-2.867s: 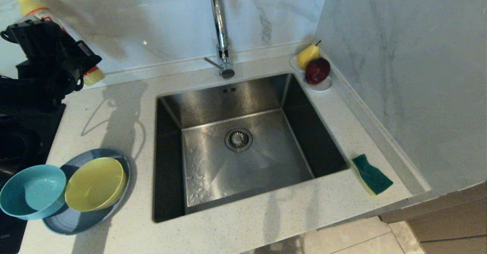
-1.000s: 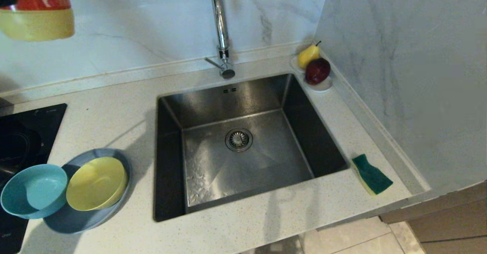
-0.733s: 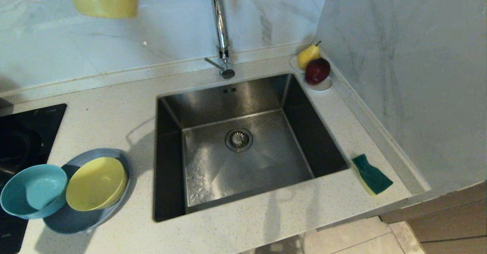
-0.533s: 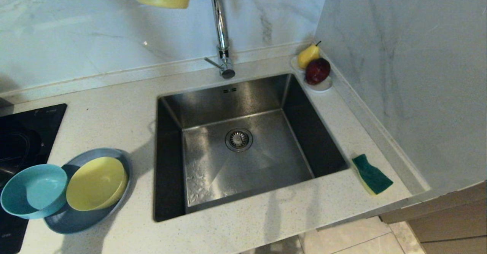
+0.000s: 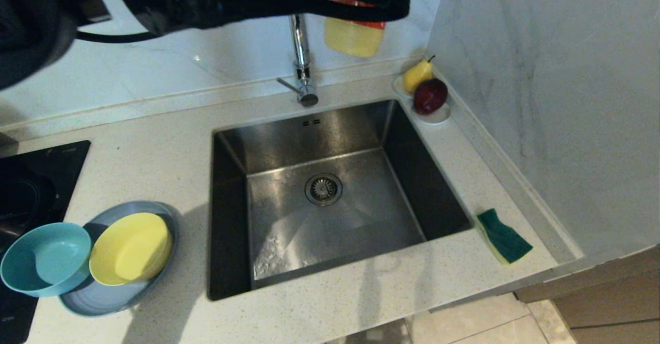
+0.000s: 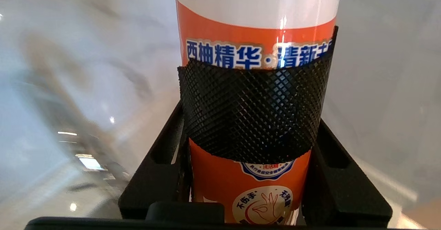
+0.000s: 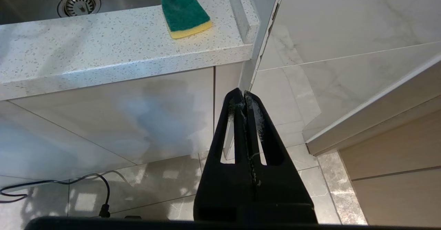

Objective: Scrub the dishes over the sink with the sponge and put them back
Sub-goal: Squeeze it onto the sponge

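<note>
Soaping step, by the look of it: left gripper (image 6: pixel 251 126) clamped round the dish-soap bottle (image 5: pixel 354 37), held high behind the sink (image 5: pixel 232 143)'s back-right corner, beside the tap (image 5: pixel 299 50).

Right gripper (image 7: pixel 245 102) pinched closed, parked in front of the worktop (image 5: pixel 154 153).

Sponge (image 5: pixel 504 235) untouched at the front-right corner.

Teal bowl (image 5: pixel 44 259), yellow bowl (image 5: pixel 130 248) and grey-blue plate (image 5: pixel 103 302) waiting front-left.

Next, probably: tip bottle over sponge or dishes.

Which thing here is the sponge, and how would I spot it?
Start at the steel sink. On the counter at its near right corner lies the sponge: a small flat block, dark green on top, yellow beneath, alone there.
</note>
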